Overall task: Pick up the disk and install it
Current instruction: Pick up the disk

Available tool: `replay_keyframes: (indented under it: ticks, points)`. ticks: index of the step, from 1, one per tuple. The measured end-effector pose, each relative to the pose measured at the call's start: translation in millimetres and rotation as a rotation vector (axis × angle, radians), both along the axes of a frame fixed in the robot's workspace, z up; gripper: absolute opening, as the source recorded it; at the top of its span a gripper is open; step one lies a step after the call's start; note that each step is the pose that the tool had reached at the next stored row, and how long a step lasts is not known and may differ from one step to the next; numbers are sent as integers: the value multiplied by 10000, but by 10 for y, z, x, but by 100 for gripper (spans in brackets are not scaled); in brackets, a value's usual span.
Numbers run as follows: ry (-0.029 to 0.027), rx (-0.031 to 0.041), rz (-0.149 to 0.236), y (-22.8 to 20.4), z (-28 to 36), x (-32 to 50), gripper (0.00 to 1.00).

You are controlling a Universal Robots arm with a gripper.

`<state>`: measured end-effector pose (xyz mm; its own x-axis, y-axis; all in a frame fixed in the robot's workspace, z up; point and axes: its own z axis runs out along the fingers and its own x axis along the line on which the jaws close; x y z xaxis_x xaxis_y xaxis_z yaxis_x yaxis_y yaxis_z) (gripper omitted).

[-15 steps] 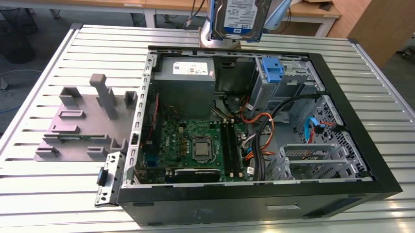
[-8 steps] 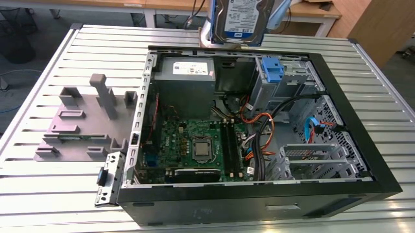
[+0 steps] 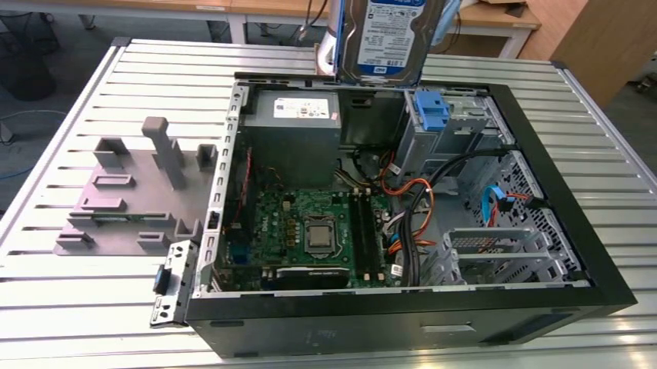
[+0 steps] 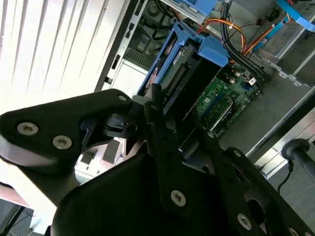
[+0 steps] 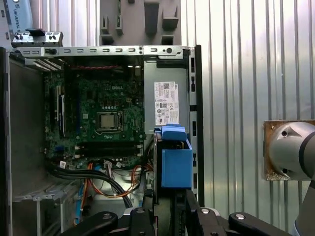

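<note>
The disk, silver-grey with a white-and-blue label and a blue plastic bracket, hangs upright above the far edge of the open computer case. In both wrist views my gripper is shut on it. Its black fingers clamp the drive's sides, and the blue bracket juts out beyond them. Seen from the first wrist view, the disk hovers over the case's edge beside the power supply. A drive bay with a bare blue latch piece sits at the case's far right corner.
Inside the case lie a green motherboard, a grey power supply box with a white sticker, orange and black cables and a metal cage. A grey fixture stands on the slatted table at the exterior view's left. The arm's base stands beside the case.
</note>
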<state>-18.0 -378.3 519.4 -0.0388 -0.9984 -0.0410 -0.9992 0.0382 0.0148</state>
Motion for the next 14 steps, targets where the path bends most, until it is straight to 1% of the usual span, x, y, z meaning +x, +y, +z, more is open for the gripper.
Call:
replay_keyframes:
  ticks: [8, 12, 14]
  points:
    - [1, -1, -1, -197, -16, 0, 35]
    - [1, -2, 0, -272, -22, 0, 35]
    - [1, -5, 0, -298, -24, 0, 35]
